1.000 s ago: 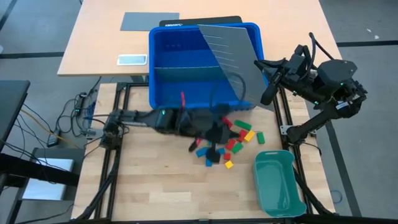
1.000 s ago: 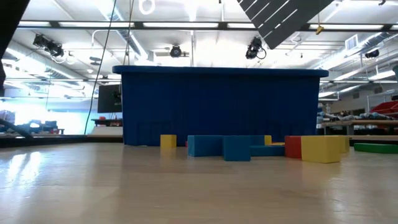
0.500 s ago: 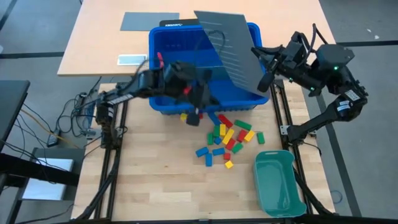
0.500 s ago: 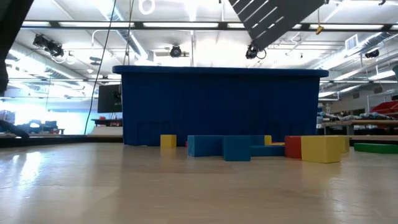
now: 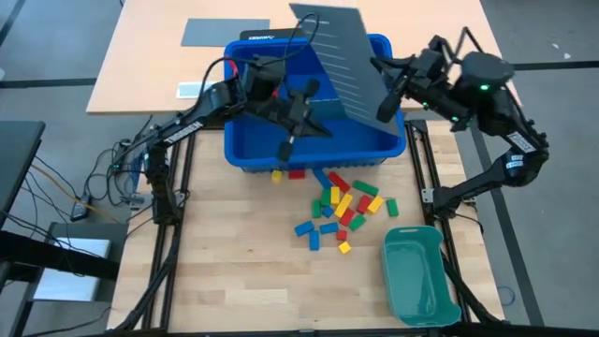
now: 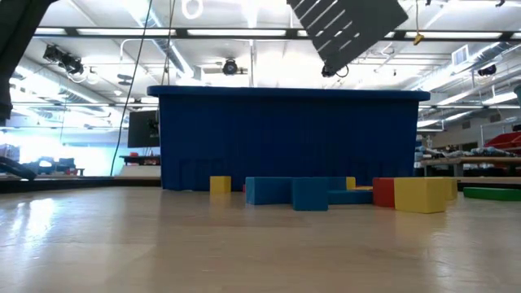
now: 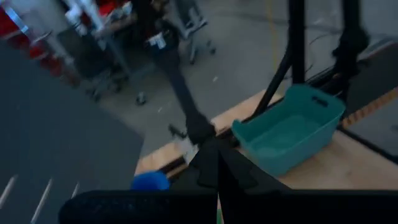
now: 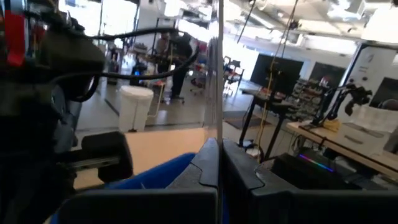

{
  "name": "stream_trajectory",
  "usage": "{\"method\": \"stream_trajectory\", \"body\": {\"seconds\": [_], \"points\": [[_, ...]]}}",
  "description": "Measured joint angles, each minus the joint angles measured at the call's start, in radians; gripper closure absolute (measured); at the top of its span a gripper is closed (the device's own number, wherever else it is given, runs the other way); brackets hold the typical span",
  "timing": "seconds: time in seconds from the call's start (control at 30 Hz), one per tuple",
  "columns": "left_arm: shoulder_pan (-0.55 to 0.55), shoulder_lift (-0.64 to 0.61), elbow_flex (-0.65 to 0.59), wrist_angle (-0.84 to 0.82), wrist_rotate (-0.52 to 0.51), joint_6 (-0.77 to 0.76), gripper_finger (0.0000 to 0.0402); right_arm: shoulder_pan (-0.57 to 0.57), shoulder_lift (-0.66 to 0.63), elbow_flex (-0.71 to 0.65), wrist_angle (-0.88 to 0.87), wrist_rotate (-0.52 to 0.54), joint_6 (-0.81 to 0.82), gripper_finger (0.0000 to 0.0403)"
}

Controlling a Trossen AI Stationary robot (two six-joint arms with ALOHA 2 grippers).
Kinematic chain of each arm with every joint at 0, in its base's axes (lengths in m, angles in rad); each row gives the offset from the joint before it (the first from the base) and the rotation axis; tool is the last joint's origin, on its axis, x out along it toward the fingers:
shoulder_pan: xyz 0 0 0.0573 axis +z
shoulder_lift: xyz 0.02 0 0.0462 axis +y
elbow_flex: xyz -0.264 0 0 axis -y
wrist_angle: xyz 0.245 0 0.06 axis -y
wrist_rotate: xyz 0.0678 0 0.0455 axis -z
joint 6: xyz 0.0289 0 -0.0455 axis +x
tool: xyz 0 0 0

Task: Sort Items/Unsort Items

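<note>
While the blocks (image 5: 339,208) lie loose on the wooden surface (image 5: 243,271) just in front of the blue bin (image 5: 245,150), both arms are up at the bin, not at the pile.

Left claw (image 5: 292,140): over the bin interior, tips pressed together, nothing visibly held. Its wrist view looks out toward the teal tray (image 7: 291,127), w/ the tips meeting in a closed V.

Middle: the pile, approx. two dozen pcs in red, yellow, green, blue, some touching, a couple (red, yellow) right against the bin's front wall. The low view shows square-edged blocks sitting flat on the surface. Judgement: light, rigid, hard plastic or wood, smooth faces so a bit slippery; not fragile. Best grip prob. across the short width at mid-length, claw coming straight down, starting w/ outliers at the pile's near edge where there's room for both tips. Packed ones in the centre likely get nudged or taken two at a time.

Right claw (image 5: 386,98): at the bin's right rim, pinching the edge of the grey slotted divider sheet (image 5: 339,58), which is held tilted above the bin. Thin, stiff sheet; an edge pinch lets it swing.

Teal tray sits at the surface's near-right corner, apart from the pile.
</note>
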Motion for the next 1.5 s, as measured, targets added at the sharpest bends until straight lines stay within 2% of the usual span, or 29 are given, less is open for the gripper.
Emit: {"method": "stream_trajectory", "body": {"seconds": [0.13, 0.27, 0.47, 0.57, 0.67, 0.8, 1.03, 1.2, 1.37, 1.5], "points": [[0.010, 0.000, -0.121, 0.259, 0.135, -0.068, 0.0401, -0.058, 0.007, -0.040, 0.016, -0.048, 0.013, 0.0403], [0.018, 0.001, -0.270, 0.598, 0.226, -0.189, 0.0401, -0.109, 0.009, -0.066, 0.040, -0.076, 0.013, 0.0403], [0.034, 0.001, -0.502, 1.188, 0.283, -0.520, 0.0399, -0.170, 0.009, -0.082, 0.049, -0.141, 0.017, 0.0403], [0.037, 0.001, -0.590, 1.375, 0.282, -0.672, 0.0396, -0.184, 0.009, -0.091, 0.056, -0.161, 0.023, 0.0403], [0.037, 0.002, -0.634, 1.469, 0.283, -0.794, 0.0394, -0.190, 0.009, -0.101, 0.063, -0.170, 0.027, 0.0403], [0.042, 0.001, -0.647, 1.471, 0.327, -0.812, 0.0393, -0.190, 0.008, -0.116, 0.087, -0.169, 0.026, 0.0403], [0.077, -0.026, -0.647, 1.431, 0.327, -0.774, 0.0398, -0.198, 0.008, -0.160, 0.102, -0.174, 0.037, 0.0403], [0.124, -0.144, -0.681, 1.212, 0.317, -0.637, 0.0399, -0.225, 0.008, -0.210, 0.177, -0.191, 0.074, 0.0403], [0.160, -0.332, -0.782, 0.867, 0.168, -0.389, 0.0399, -0.246, 0.022, -0.219, 0.183, -0.153, 0.145, 0.0403], [0.188, -0.474, -0.892, 0.740, 0.019, -0.306, 0.0399, -0.247, 0.066, -0.219, 0.174, -0.085, 0.167, 0.0403]]}}
